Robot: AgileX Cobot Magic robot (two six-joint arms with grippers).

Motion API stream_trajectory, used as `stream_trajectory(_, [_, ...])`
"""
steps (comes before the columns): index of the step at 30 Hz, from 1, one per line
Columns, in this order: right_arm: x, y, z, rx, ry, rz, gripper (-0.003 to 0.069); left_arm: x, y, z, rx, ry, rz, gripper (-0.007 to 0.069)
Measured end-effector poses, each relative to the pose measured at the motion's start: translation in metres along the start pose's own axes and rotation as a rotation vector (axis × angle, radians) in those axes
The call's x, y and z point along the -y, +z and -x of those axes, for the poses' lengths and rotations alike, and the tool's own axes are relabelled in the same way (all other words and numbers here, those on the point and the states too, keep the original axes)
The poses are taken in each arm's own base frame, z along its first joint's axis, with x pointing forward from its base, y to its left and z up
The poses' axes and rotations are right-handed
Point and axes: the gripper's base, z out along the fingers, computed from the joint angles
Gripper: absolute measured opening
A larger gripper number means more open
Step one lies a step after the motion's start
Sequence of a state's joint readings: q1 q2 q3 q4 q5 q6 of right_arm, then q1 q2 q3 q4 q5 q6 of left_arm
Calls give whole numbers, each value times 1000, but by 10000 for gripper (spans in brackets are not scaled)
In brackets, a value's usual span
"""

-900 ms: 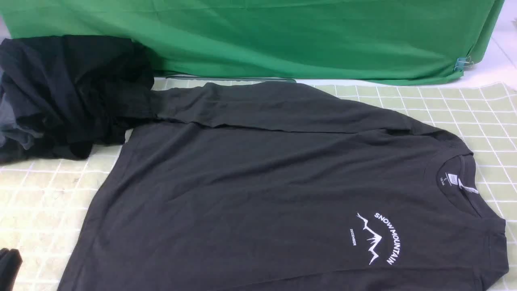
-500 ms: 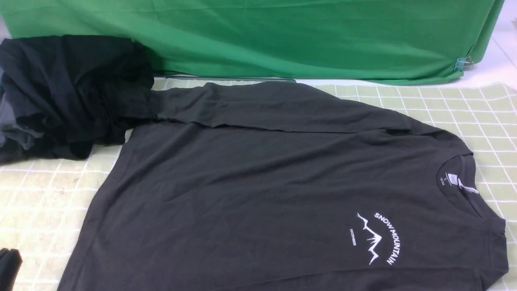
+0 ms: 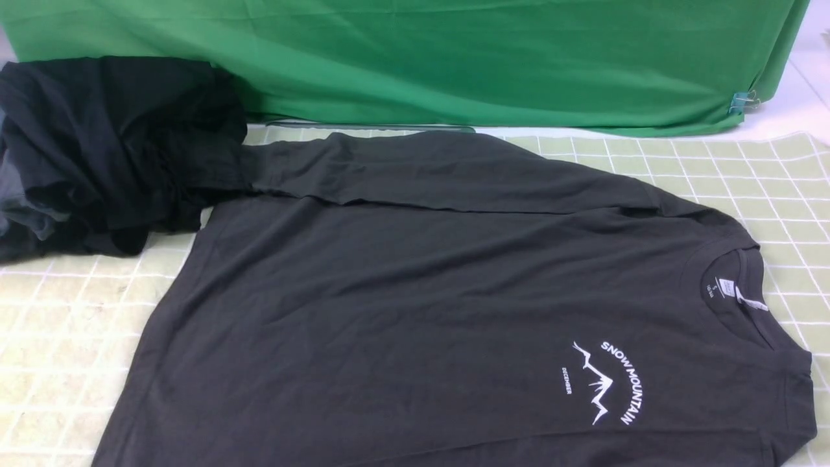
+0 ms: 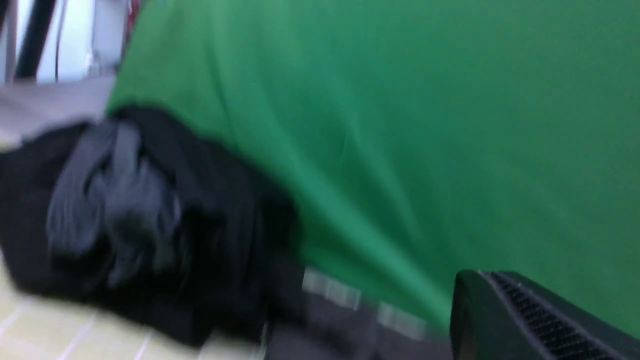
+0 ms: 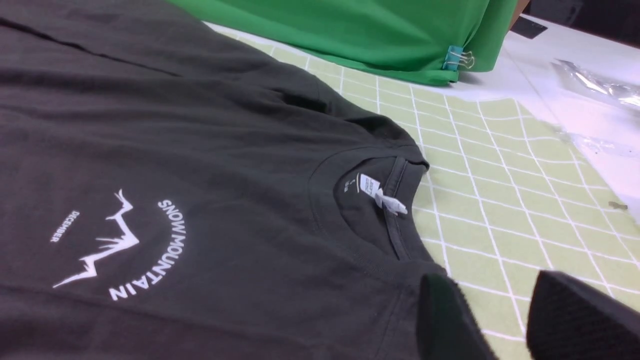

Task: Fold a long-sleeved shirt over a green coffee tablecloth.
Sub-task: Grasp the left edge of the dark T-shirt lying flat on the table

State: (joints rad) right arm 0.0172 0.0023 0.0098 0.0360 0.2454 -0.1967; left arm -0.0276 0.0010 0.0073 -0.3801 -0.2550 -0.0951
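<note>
- Left gripper (image 4: 505,315), clenched, is gone from the front view.
- Right gripper (image 5: 497,300) hangs released by the collar (image 5: 322,210).
- Long-sleeved shirt (image 3: 421,292) lies on the green coffee tablecloth (image 3: 713,168); sleeve (image 3: 421,172) touching black garment pile (image 3: 97,149) may snag.

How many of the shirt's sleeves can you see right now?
2: one sleeve lies along the shirt at its far side, reaching the black clothes pile. The other is partly in view along the near side.

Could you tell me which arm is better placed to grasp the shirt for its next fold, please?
Right, probably: the right hand is open beside the collar of the long-sleeved shirt, low over the green coffee tablecloth. The left hand is shut and faces the black garment pile.
</note>
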Motion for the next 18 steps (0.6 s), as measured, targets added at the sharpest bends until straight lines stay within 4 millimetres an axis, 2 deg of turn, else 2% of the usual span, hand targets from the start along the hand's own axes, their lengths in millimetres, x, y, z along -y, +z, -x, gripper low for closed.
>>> stream_trajectory(2, [0, 0, 0, 1, 0, 0, 242, 1, -2, 17, 190, -92, -23, 18])
stream_trajectory(3, [0, 0, 0, 1, 0, 0, 242, 1, -2, 19, 206, -101, -25, 18])
stream_trajectory(4, [0, 0, 1, 10, 0, -2, 242, 3, -4, 29, 296, -158, -48, 18])
stream_trajectory(6, [0, 0, 2, 22, 0, -4, 242, 8, -4, 39, 320, -192, -68, 18])
stream_trajectory(8, [0, 0, 2, 25, 0, -5, 242, 35, 2, 73, 232, -192, -123, 18])
stream_trajectory(11, [1, 0, 4, 42, 34, -6, 242, 62, 19, 96, -44, -97, -102, 11])
stream_trajectory(13, [1, -1, 10, 106, 145, -7, 242, 72, 40, 101, -333, -19, -22, 2])
stream_trajectory(15, [3, -2, 17, 197, 358, 2, 242, 71, 65, 87, -684, 74, 95, -3])
stream_trajectory(16, [4, -3, 22, 247, 443, 6, 242, 69, 75, 81, -801, 121, 124, -4])
stream_trajectory(18, [6, -4, 27, 310, 644, 30, 242, 59, 94, 54, -1091, 190, 189, -4])
